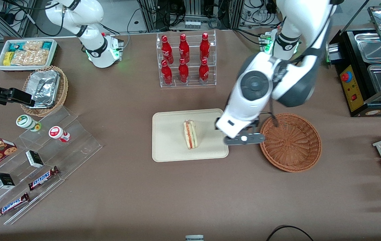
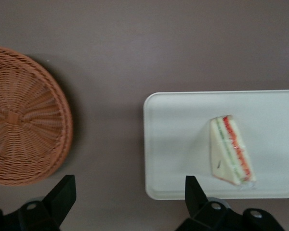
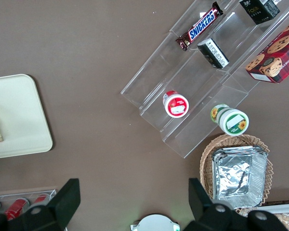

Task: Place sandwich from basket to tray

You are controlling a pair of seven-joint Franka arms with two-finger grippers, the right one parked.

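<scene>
The sandwich [image 1: 190, 134] [image 2: 230, 150], a white wedge with red and green filling, lies on the cream tray [image 1: 170, 149] [image 2: 178, 139] near its middle. The reddish-brown woven basket [image 1: 291, 142] [image 2: 24, 115] stands beside the tray, toward the working arm's end, with nothing in it. My gripper [image 1: 239, 132] [image 2: 130, 185] hangs above the table over the tray's edge and the bare strip between tray and basket. Its black fingers [image 2: 195, 190] stand wide apart, open and holding nothing. The sandwich is apart from them.
A clear rack of red bottles [image 1: 186, 59] stands farther from the front camera than the tray. Toward the parked arm's end are a tan wicker basket with foil containers [image 1: 44, 90], a white snack bin [image 1: 26, 53] and a stepped acrylic stand [image 1: 43, 160]. A black appliance [image 1: 368, 73] flanks the working arm.
</scene>
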